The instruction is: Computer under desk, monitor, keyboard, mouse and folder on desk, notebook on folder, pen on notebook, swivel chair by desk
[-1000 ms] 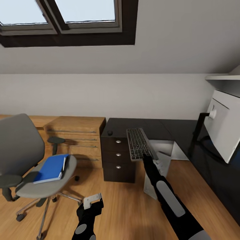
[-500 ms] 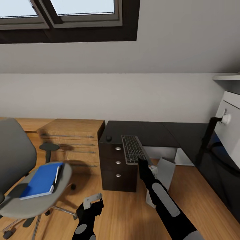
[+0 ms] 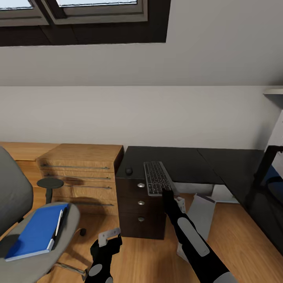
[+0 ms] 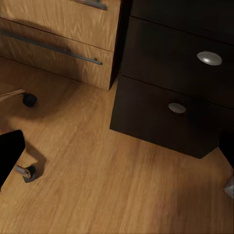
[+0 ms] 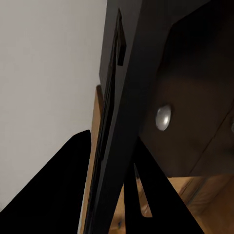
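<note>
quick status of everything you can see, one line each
keyboard: held by the right tool, over the desk's edge
mouse: on the desk
folder: flat on the chair seat
pen: lying on the folder
drawers: all shut
left tool: empty, low over the floor

A white wall (image 3: 157,118) fills the middle of the head view, meeting a sloped white ceiling (image 3: 220,43) above. At the upper left, a dark-framed skylight (image 3: 86,19) shows pale sky. A wooden chest of drawers (image 3: 80,173) with long metal handles stands at the centre left. A warm wood-plank floor (image 3: 145,259) covers the bottom of the frame, evenly lit with soft shadows.
</note>
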Controlling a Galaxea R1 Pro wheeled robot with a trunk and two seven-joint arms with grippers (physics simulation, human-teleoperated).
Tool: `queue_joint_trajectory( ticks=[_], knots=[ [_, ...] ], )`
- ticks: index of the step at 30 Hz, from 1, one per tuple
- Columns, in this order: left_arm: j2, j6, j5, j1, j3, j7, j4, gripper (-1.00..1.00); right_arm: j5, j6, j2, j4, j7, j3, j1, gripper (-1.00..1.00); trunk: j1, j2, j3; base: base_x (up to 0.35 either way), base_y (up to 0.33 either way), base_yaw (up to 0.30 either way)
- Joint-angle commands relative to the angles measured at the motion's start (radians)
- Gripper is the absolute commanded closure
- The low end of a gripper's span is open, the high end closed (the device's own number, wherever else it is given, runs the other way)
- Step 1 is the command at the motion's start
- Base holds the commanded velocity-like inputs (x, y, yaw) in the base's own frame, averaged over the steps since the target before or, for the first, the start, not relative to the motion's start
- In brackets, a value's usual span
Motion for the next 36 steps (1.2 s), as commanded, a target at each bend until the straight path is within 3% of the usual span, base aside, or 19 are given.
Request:
queue_joint_trajectory(
  ticks=[1,10,18,28,36],
  knots=[
    [0.000,0.004,0.005,-0.001,-0.002,0.007,-0.001,-1.00,-0.024,-0.010,-0.001,0.002,-0.042,0.003,-0.001,1.00,0.001,0.000,-0.001,0.328,0.155,0.000],
    [0.000,0.004,0.005,-0.001,-0.003,0.005,-0.001,-1.00,-0.021,-0.010,0.000,0.011,-0.042,0.003,-0.001,1.00,0.001,0.000,-0.001,0.312,0.168,0.000],
    [0.000,0.005,0.006,-0.001,-0.003,0.005,-0.001,-1.00,-0.020,-0.013,-0.002,0.012,-0.042,-0.001,-0.001,1.00,0.001,0.000,-0.001,0.297,-0.044,0.000],
    [-0.002,0.004,0.008,-0.001,-0.004,0.004,-0.007,-1.00,-0.020,-0.013,-0.002,0.012,-0.043,-0.005,-0.001,1.00,0.001,0.000,-0.001,0.024,-0.013,0.000],
    [-0.003,0.002,0.008,-0.001,-0.005,0.008,-0.009,-1.00,-0.020,-0.013,-0.002,0.011,-0.043,-0.006,-0.001,1.00,0.031,-0.056,-0.026,0.000,0.000,0.000]
  ],
)
